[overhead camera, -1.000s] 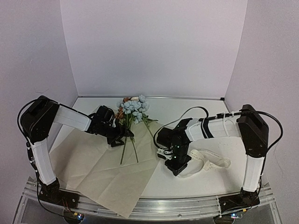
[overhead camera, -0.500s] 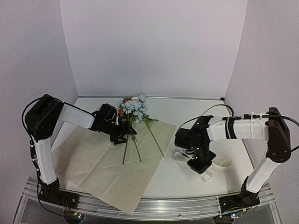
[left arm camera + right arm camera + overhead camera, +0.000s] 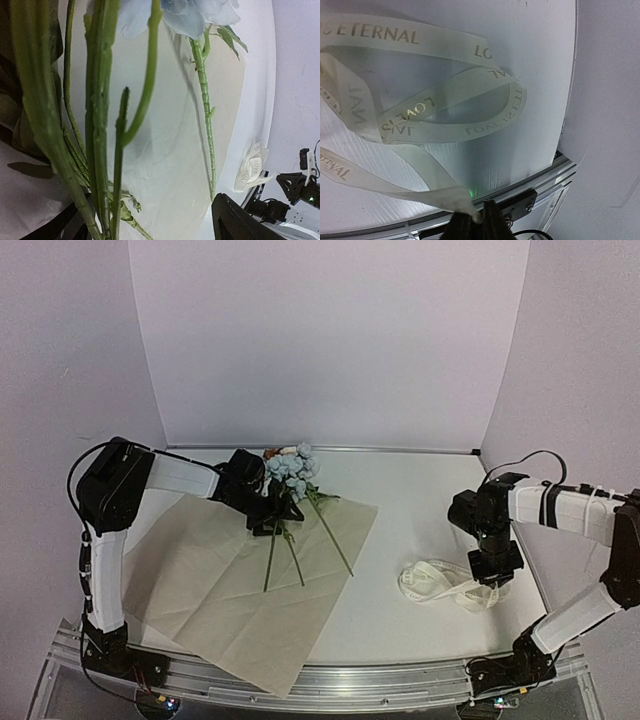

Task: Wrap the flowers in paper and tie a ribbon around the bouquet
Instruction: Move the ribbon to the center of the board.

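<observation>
1. At the left of the counter, the paper lies flat and open, with one corner reaching over the near edge. It looks thin and creased, so it should fold easily but crumple if dragged. It is best lifted by an edge or corner.
2. Across the paper's far right part lie the flowers, blooms toward the back wall and stems fanned toward the front. The left jaws stand wide apart astride the stems just below the blooms, clamping nothing that I can see. The stems look light, thin and springy. Take them bunched together near the blooms, not by the soft petals.
3. Further right, well apart from the paper, the ribbon lies in loose loops on the bare counter. The right jaws hang over its right end, almost closed, with one ribbon end at their tips; whether it is pinched I cannot tell. Limp and probably slippery, it is best taken by an end.
</observation>
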Action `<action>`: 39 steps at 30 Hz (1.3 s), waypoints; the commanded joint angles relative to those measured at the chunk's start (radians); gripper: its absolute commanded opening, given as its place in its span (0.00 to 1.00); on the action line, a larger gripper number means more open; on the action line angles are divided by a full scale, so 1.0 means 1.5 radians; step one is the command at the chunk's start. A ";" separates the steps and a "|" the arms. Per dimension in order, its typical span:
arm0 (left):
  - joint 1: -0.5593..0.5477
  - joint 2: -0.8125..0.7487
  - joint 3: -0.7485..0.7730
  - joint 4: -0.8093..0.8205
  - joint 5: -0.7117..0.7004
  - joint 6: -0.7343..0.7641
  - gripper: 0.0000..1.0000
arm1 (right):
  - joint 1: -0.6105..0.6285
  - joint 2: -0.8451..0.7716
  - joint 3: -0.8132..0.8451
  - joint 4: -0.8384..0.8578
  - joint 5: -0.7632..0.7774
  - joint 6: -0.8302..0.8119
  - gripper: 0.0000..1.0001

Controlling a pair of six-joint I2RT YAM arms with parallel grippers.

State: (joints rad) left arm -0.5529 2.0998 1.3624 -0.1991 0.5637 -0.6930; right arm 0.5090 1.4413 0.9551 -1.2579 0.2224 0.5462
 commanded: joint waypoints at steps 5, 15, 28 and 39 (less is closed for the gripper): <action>0.002 -0.113 0.014 -0.094 -0.084 0.048 0.88 | -0.006 -0.070 0.030 0.014 -0.067 0.033 0.48; 0.088 -0.287 -0.147 -0.138 -0.292 -0.020 0.89 | 0.033 0.005 0.152 0.096 -0.248 -0.012 0.58; 0.250 -0.178 -0.139 -0.135 -0.318 0.038 0.89 | 0.039 0.263 0.278 0.403 -0.437 0.108 0.42; 0.239 -0.065 -0.056 -0.146 -0.271 0.065 0.83 | 0.056 0.321 0.132 0.602 -0.390 0.251 0.14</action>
State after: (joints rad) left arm -0.1793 1.9429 1.2339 -0.4096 0.1161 -0.6320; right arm 0.5881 1.9439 1.2777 -0.4845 -0.4148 0.8284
